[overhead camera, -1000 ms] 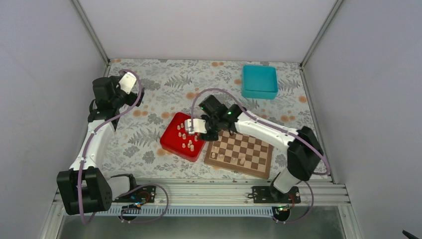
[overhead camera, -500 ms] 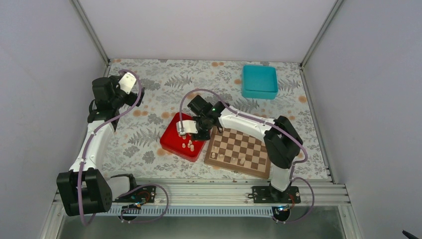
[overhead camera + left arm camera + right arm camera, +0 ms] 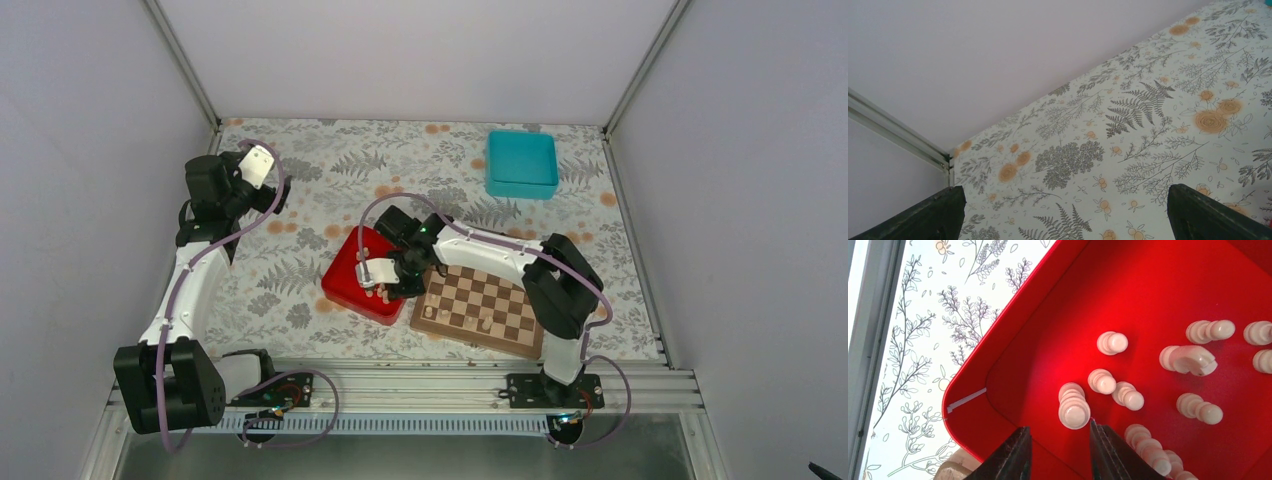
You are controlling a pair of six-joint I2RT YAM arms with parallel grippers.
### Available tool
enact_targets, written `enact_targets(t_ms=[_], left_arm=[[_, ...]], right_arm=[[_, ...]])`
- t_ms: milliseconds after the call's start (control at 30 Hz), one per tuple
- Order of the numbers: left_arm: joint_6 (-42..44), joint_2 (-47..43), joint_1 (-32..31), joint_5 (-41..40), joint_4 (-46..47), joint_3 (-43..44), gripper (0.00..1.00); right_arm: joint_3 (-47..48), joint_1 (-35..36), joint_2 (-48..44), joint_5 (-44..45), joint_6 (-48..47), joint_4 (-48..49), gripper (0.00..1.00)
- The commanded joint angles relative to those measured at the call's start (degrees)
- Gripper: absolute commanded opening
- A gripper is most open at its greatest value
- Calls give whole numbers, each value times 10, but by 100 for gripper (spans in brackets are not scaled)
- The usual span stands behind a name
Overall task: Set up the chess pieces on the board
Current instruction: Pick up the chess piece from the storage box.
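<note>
Several cream chess pieces (image 3: pixel 1108 342) stand in the red tray (image 3: pixel 998 370). My right gripper (image 3: pixel 1060 432) is open low inside the tray, its jaws just short of one cream piece (image 3: pixel 1074 411) that stands near the tray's corner. In the top view the right gripper (image 3: pixel 378 278) hangs over the tray (image 3: pixel 345 285), left of the wooden chessboard (image 3: pixel 482 305). A few cream pieces (image 3: pixel 485 323) stand on the board's near rows. My left gripper (image 3: pixel 1063 210) is open and empty over the floral cloth, far left at the back (image 3: pixel 232 180).
A teal box (image 3: pixel 521 163) sits at the back right. Grey walls close in the table on three sides. A metal rail runs along the near edge. A corner post (image 3: pixel 893 132) shows in the left wrist view.
My right gripper has swung left from the tray's board-side edge and come down toward the tray's near corner. The left arm has not moved.
</note>
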Motion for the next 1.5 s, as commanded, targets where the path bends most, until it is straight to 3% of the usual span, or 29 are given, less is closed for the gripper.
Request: enact_targets(t_ms=[0,767,1100,1467], left_arm=[[1,1,3,13,7,2,100],[3,-1,3,14,12,-3,100],[3,0,3,13,12,-3,100],[3,-1,3,7,12,-2,100]], right_arm=[[-14,6,-2,-9,0,13,31],[-5,14,29,9,-1,47,30],[4,14,-2,4,9,49,7],[-1,-1,-108,52,40,35,5]])
